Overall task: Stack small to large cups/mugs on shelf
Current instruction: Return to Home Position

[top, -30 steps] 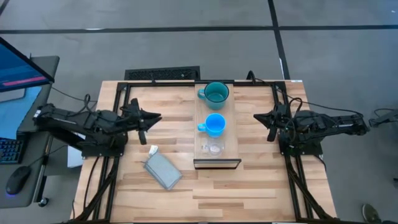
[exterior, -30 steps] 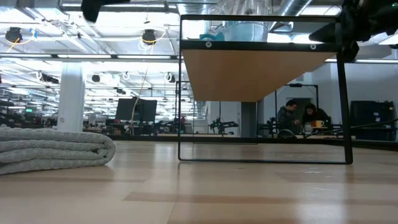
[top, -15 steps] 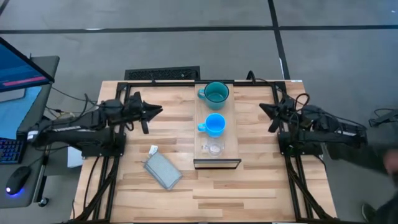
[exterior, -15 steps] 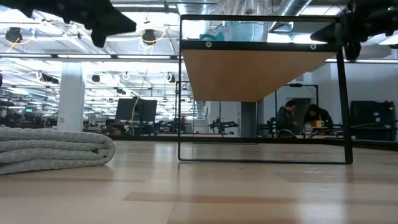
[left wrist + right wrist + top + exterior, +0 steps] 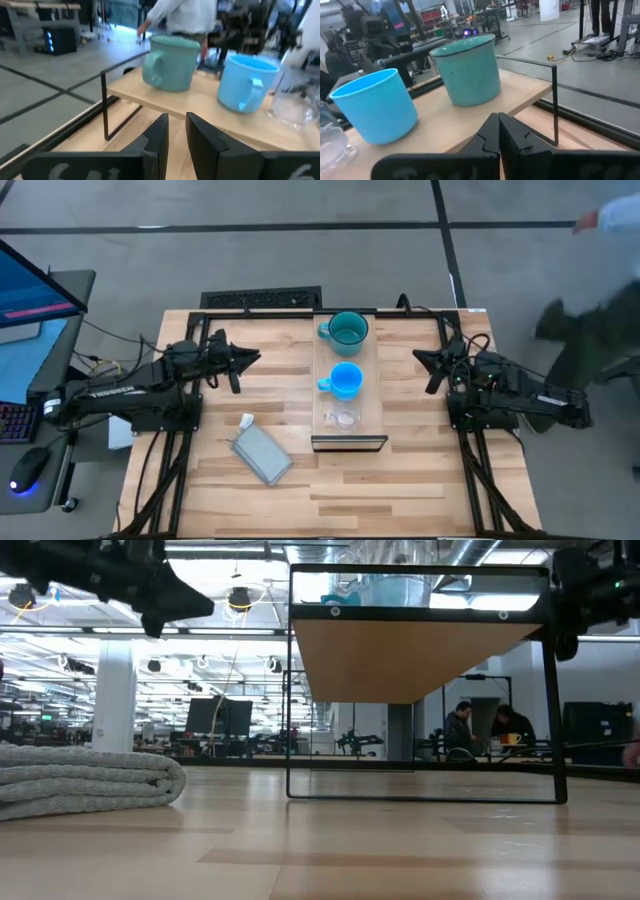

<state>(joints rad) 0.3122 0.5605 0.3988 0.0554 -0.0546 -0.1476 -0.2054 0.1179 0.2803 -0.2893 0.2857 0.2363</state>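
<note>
Glass cup point(image 5: 345, 418) barely shows on shelf point(image 5: 371, 394)

The high view shows a grey floor point(image 5: 300, 250) crossed by dark seam lines across the upper frame. A monitor point(image 5: 30, 290), keyboard point(image 5: 12, 422) and mouse point(image 5: 28, 470) occupy the left edge. The low view shows ceiling lights point(image 5: 240, 600) at the top, a white pillar point(image 5: 113, 690) at left, and two seated persons point(image 5: 485, 730) at right.

Low view: teal mug point(image 5: 395, 590) cut off by the upper edge, its base hidden behind the shelf point(image 5: 420, 613) front; grey folded towel cut off at left. High view: person point(image 5: 585, 340) blurred, cut off at right. Wrist views: glass cup point(image 5: 295, 107) blurred, cut off.
</note>
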